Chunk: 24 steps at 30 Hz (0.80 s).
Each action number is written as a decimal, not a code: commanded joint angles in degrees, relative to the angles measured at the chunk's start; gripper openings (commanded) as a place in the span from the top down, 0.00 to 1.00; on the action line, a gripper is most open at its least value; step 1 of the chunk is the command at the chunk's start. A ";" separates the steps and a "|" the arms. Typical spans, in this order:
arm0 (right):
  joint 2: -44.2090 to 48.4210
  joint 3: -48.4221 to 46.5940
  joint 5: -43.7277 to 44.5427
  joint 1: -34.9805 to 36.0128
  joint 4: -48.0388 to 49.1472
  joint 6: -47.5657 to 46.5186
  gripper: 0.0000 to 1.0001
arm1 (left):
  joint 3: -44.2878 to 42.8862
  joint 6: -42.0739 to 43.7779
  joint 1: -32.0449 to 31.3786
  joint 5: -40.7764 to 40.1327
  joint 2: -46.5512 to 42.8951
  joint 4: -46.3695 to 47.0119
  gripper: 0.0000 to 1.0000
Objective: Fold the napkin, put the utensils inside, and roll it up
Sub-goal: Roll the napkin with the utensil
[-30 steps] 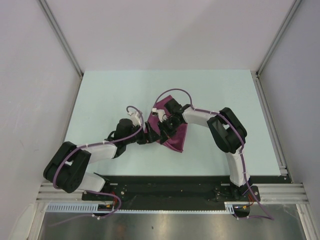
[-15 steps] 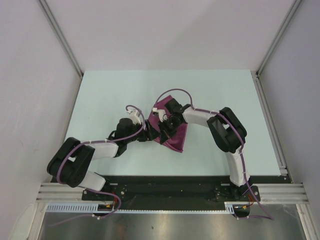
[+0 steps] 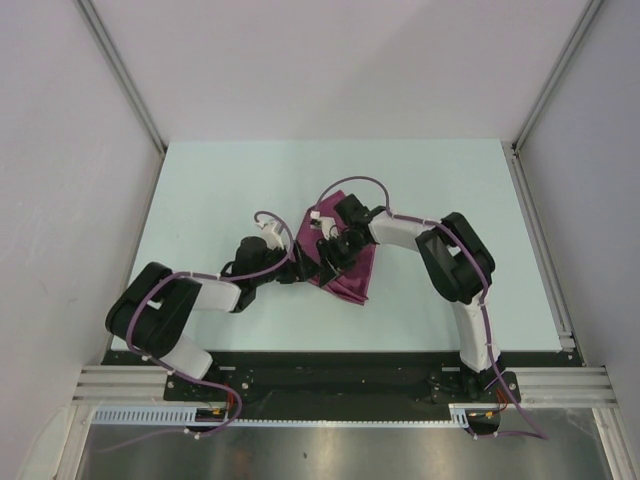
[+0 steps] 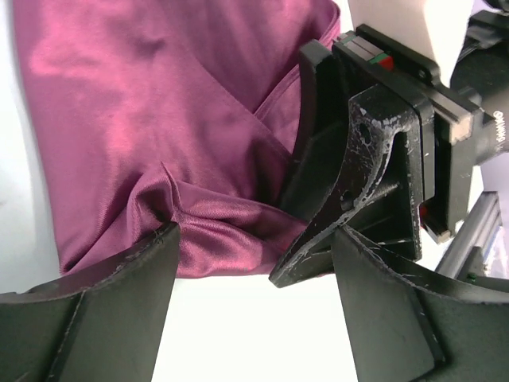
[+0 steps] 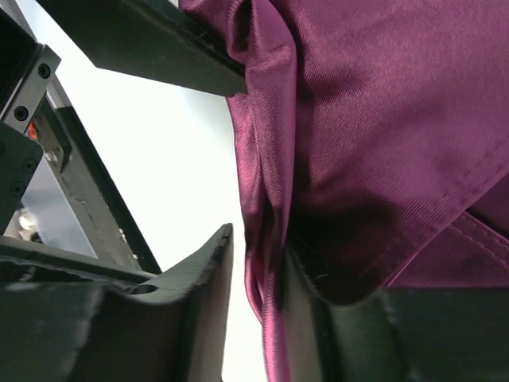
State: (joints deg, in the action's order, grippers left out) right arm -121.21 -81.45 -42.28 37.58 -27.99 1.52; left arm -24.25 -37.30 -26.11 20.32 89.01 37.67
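Napkin (image 3: 356,277) lies folded and bunched mid-table (image 3: 220,190), with both arms reaching in to it. Left gripper (image 4: 254,267) sits at the napkin's edge on the left arm's side. Its jaws are spread wide and hold nothing. The rumpled napkin hem lies across the gap between its two fingers, and one finger is right up against the hem.

Right gripper (image 5: 256,270) is over the napkin at that same edge, nose to nose with the left one, and one of its fingers pokes into the left gripper's gap. The right jaws are parted only slightly, with a raised fold of the napkin running up between them. A sliver of table shows between one finger and the fold, so it is not clamped.

Away from the grippers the napkin spreads out flat toward the right arm's side. It is mostly smooth there, with one diagonal overlap edge crossing it.
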 commanded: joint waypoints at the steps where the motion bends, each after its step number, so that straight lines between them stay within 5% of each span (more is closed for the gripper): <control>1: 0.79 1.82 -0.26 0.65 -0.41 -0.55 0.59 | 0.61 0.56 1.85 -6.60 2.48 -2.07 0.20; 12: 7.55 6.91 2.64 0.65 3.02 1.11 0.38 | 1.05 -1.20 2.99 -7.05 3.36 -3.22 0.21; 24: 9.32 10.52 5.10 3.37 8.29 4.10 0.40 | 2.98 -2.78 4.13 -7.39 -2.17 -4.44 0.21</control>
State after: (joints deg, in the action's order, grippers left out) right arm -113.23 -72.42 -35.00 37.56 -19.16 6.55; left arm -23.35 -41.10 -24.91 25.78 88.58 41.23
